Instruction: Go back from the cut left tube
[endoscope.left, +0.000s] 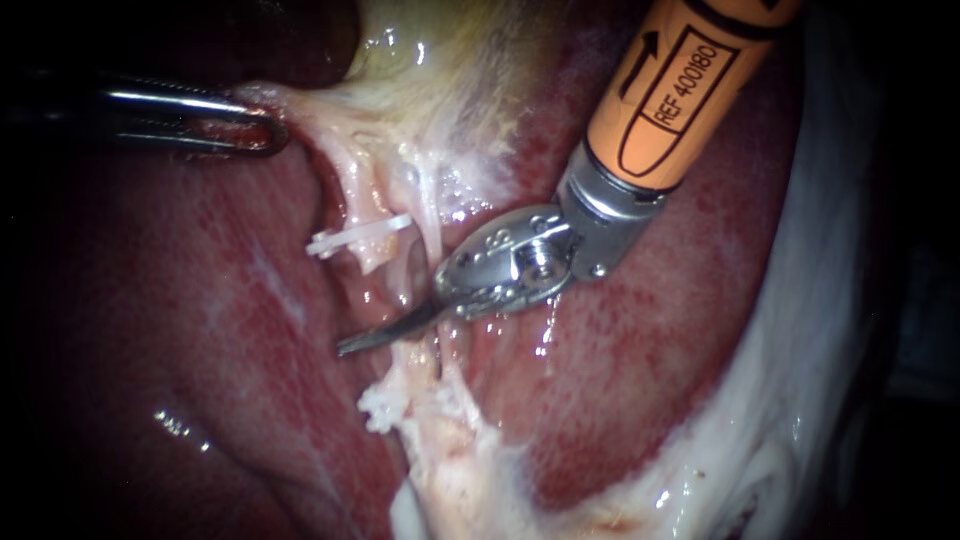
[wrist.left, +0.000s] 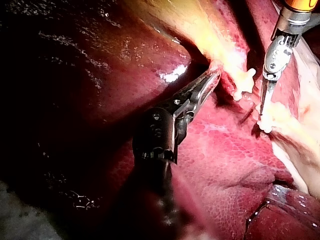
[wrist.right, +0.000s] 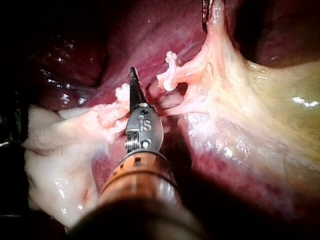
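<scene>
Two blades of the right instrument (endoscope.left: 350, 345) are lying together as a closed, empty hand across the gap in the cut left tube (endoscope.left: 372, 258) — the way back is likely running up-right, along its shaft. Beyond, the hand of the left instrument (endoscope.left: 268, 130) is clamping the gallbladder (endoscope.left: 420, 60).

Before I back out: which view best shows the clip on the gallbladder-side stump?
Endoscope view: the clip lies full-length across the stump, clear of the right instrument. Right wrist view shows it end-on; left wrist view, small and far.
</scene>
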